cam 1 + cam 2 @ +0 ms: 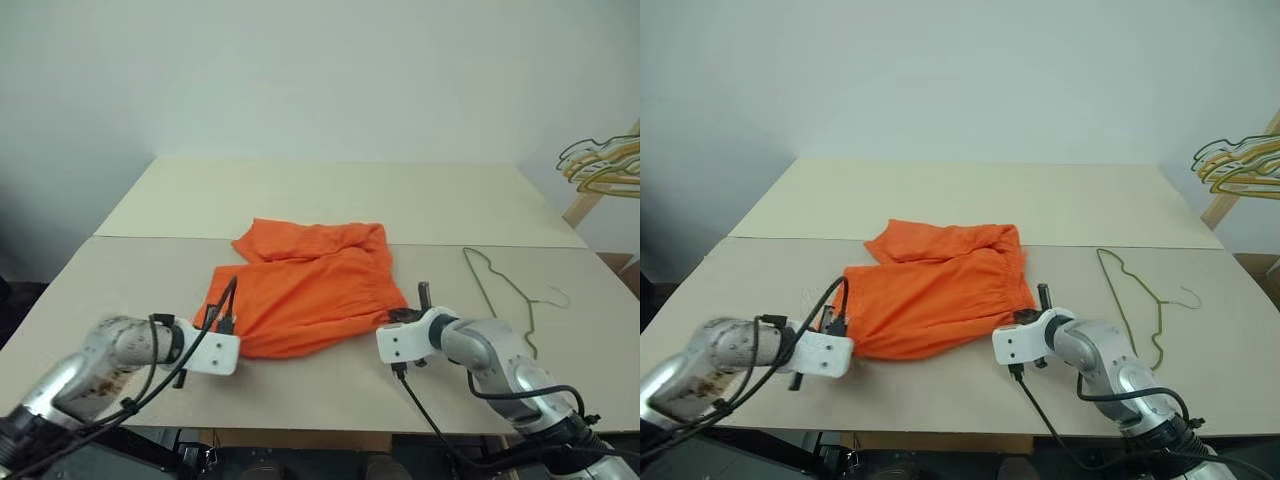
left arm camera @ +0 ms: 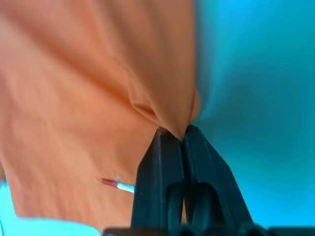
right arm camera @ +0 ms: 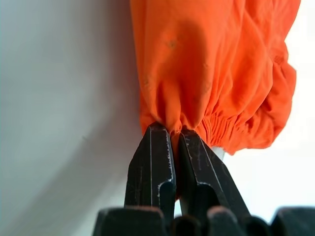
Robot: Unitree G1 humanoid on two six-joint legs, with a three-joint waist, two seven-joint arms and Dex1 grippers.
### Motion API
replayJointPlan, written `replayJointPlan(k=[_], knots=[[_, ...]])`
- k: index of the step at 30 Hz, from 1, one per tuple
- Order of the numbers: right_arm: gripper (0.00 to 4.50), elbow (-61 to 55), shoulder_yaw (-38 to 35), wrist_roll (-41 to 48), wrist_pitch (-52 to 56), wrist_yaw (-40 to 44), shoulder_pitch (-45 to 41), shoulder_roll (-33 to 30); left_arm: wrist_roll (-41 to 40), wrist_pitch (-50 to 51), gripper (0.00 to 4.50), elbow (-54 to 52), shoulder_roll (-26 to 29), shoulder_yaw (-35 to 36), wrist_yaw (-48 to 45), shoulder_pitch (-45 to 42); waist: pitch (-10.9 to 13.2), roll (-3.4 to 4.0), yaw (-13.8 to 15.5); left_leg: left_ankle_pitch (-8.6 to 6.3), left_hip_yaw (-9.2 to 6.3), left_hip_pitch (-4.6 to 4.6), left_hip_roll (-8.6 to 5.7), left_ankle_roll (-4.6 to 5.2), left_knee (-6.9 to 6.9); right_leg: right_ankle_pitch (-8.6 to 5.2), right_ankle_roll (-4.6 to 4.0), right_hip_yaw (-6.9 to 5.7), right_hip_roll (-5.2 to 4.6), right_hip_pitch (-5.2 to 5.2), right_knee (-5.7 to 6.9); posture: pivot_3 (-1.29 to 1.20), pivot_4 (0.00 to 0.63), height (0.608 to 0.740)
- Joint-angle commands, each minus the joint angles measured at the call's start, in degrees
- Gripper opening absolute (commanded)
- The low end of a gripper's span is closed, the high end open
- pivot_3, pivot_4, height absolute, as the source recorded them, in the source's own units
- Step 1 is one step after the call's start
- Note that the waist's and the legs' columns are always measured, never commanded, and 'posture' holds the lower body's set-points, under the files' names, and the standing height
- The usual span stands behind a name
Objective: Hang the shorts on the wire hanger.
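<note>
Left gripper (image 2: 175,132) pinched tight on fold of orange shorts (image 1: 305,285), near-left corner; fingertips hidden behind white wrist block in head views. Right gripper (image 3: 172,129) clamped on gathered elastic waistband at near-right edge; black post of gripper body pokes up beside fabric. Shorts lie crumpled mid-table (image 1: 330,195), far leg bunched. Olive-green wire hanger (image 1: 500,285) flat on table right of shorts, apart from them; thin wire hard to trace. Bunch of yellow and green hangers (image 1: 605,165) at far right, cut by frame edge.
</note>
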Motion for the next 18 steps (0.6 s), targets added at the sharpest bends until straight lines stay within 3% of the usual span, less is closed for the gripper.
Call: replayJointPlan(k=[1,5,8,11,14,16,18], knots=[[0.0,-2.7,-5.8,11.9,-7.1,5.2,1.3,-7.0,-4.2,-8.2,0.04,4.6,3.6,2.9,-5.4,-1.1,0.1,0.08,0.2,-0.01,0.0,0.0,-0.01,0.01,0.0,0.0,0.0,-0.01,-0.03,0.01,-0.01,-0.06,0.0,0.74],[0.0,-5.4,-8.7,31.3,-15.3,13.2,3.9,-14.1,-8.6,-11.1,0.04,8.3,3.9,3.7,-9.5,-4.2,0.1,0.05,0.5,-0.17,0.01,-0.01,-0.01,0.3,0.03,-0.01,0.03,-0.09,-0.07,0.08,-0.09,-0.05,0.0,0.74],[0.0,-4.7,-9.7,36.9,-14.1,13.3,1.4,-13.2,-11.4,-10.4,0.04,10.3,2.0,3.9,-11.5,-8.4,0.1,-0.04,0.3,-0.17,0.0,0.07,0.0,0.3,0.03,-0.01,0.02,-0.09,0.04,0.14,-0.08,-0.05,0.0,0.74],[0.0,-0.3,-9.2,36.9,-12.0,11.4,-4.6,-10.2,-11.8,-9.0,0.04,14.2,-2.7,3.4,-10.7,-15.8,0.1,-0.05,0.0,-0.17,0.05,0.26,-0.04,0.3,0.05,-0.01,0.02,-0.04,0.04,0.28,-0.03,-0.05,0.0,0.74],[0.0,9.4,-8.6,34.3,-7.2,6.1,-16.0,-3.7,-8.6,-7.0,0.04,24.4,-10.6,2.2,-7.2,-29.9,0.1,-0.1,-0.1,-0.17,0.02,0.56,-0.03,0.3,0.04,0.0,0.01,-0.07,0.09,0.66,-0.1,-0.05,0.0,0.74],[0.0,18.7,-7.9,29.4,-4.6,-0.4,-24.9,0.5,-2.6,-7.7,0.04,36.0,-16.6,1.0,-0.1,-41.3,0.1,-0.17,-0.1,-0.09,-0.13,0.63,-0.11,0.2,0.09,0.04,0.0,-0.23,0.11,0.86,-0.19,-0.05,0.0,0.74],[0.0,30.3,-8.1,24.0,-1.5,-12.5,-35.0,5.8,5.2,-7.2,0.04,49.5,-22.5,-0.8,13.3,-53.5,0.1,-0.17,-0.2,0.15,-0.26,0.62,-0.12,-0.21,0.06,0.08,0.01,-0.32,0.1,0.91,-0.31,-0.05,0.0,0.74]])
